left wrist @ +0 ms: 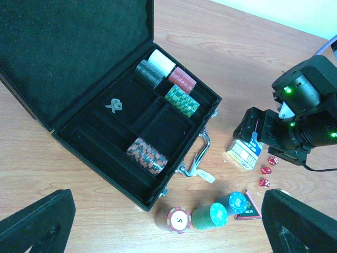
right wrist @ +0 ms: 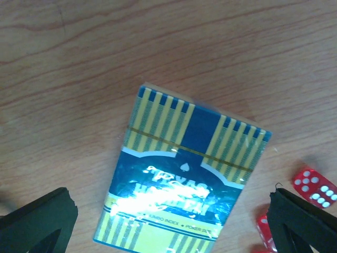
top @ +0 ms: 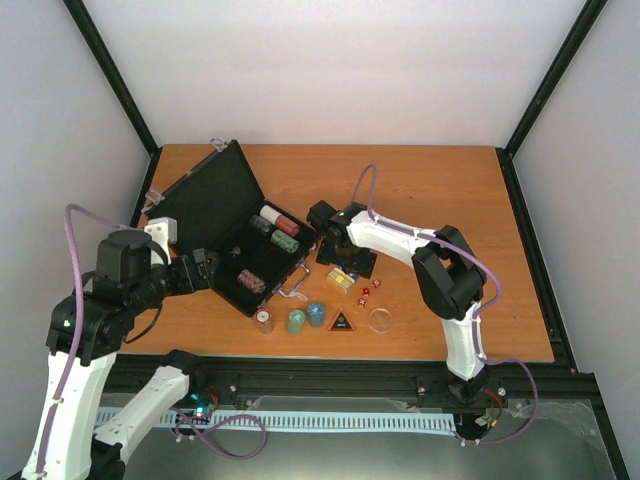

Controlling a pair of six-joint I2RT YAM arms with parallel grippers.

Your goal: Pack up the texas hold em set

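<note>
Right wrist view: card deck [right wrist: 184, 179] lies flat on the desk [right wrist: 79, 52] beneath wide-open right jaws; light, stiff, glossy wrap likely slippery; pinch its long edges; left jaws open, empty.

Wooden table [top: 440, 190]; white walls [top: 330, 70]; black frame posts [top: 108, 72].

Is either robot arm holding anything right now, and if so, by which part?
Nothing is held. The right gripper stands open over the card deck, not gripping it; the left gripper is open too, high at the left side of the open chip case.
</note>
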